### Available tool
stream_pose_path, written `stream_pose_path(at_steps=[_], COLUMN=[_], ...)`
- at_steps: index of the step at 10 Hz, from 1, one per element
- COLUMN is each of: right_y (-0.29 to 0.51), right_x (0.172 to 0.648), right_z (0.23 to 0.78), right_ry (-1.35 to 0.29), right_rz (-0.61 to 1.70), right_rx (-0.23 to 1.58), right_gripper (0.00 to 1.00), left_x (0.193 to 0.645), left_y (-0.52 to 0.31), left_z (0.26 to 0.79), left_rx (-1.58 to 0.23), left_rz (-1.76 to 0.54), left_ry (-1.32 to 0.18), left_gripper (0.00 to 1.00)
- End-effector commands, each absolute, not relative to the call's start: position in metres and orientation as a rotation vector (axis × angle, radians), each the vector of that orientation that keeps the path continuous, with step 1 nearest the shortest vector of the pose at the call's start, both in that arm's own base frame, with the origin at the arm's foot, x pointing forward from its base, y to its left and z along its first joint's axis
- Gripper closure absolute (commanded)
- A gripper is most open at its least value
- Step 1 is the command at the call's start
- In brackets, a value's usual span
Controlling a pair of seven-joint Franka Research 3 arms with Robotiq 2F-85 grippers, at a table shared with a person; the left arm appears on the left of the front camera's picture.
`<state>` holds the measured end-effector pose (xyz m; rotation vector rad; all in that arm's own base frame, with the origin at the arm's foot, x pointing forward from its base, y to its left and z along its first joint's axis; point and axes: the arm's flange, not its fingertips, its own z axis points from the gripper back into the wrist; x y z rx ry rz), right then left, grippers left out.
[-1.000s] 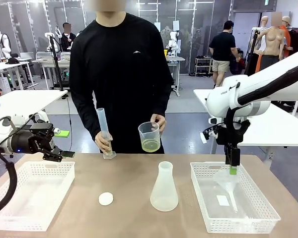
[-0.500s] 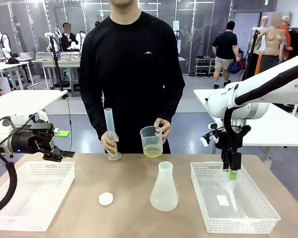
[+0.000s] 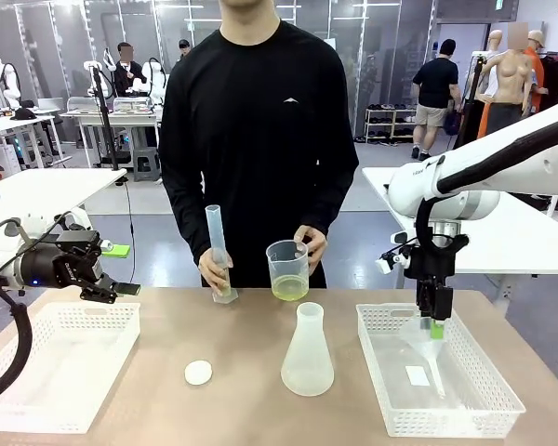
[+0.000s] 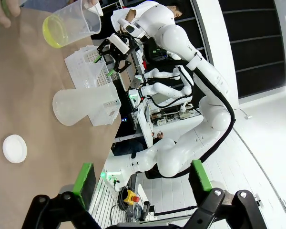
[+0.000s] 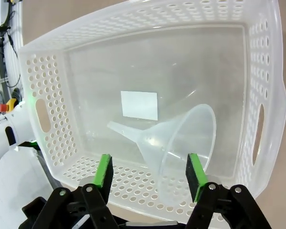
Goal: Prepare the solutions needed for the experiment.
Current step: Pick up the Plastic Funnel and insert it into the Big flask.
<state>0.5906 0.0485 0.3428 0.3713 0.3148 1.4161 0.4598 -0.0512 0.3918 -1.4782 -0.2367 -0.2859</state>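
The solution is a shallow yellow-green layer in a clear beaker (image 3: pixel 287 269), which the person holds above the table's far edge; the beaker (image 4: pixel 69 24) also appears in the left wrist view. The person's other hand steadies a tall graduated cylinder (image 3: pixel 219 251) standing on the table. My right gripper (image 3: pixel 436 327) points down into the right basket (image 3: pixel 451 416), its pads (image 5: pixel 104 171) apart on either side of a clear funnel (image 5: pixel 181 138) lying there. My left gripper (image 3: pixel 121 290) hovers open and empty above the left basket (image 3: pixel 56 409).
A frosted conical flask (image 3: pixel 308 353) stands at the table's middle, with a small white round cap (image 3: pixel 198 373) to its left. A white label (image 5: pixel 139 105) lies on the right basket's floor. Bare tabletop shows between the baskets near the front edge.
The person has shifted right, carrying the cylinder and the beaker along. My right gripper has sunk a little toward the funnel. The left arm has not moved.
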Motion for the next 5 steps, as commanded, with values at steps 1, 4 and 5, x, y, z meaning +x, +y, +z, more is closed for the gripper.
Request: stream_pose_path(at_steps=[1,4,5], right_y=[0.050,0.048,0.047], right_x=[0.599,0.609,0.612], right_z=[0.344,0.346,0.348], right_ry=[0.319,0.317,0.325], right_rz=[1.393,1.399,1.404], right_rx=[0.401,0.388,0.395], right_gripper=[0.54,0.60,0.91], left_x=[0.461,0.461,0.461], left_y=[-0.051,-0.051,-0.051], left_z=[0.392,0.392,0.392], left_rx=[-1.477,-1.477,-1.477], left_rz=[-0.304,-0.304,-0.304], left_ry=[-0.236,-0.236,-0.236], left_gripper=[0.00,0.00,0.00])
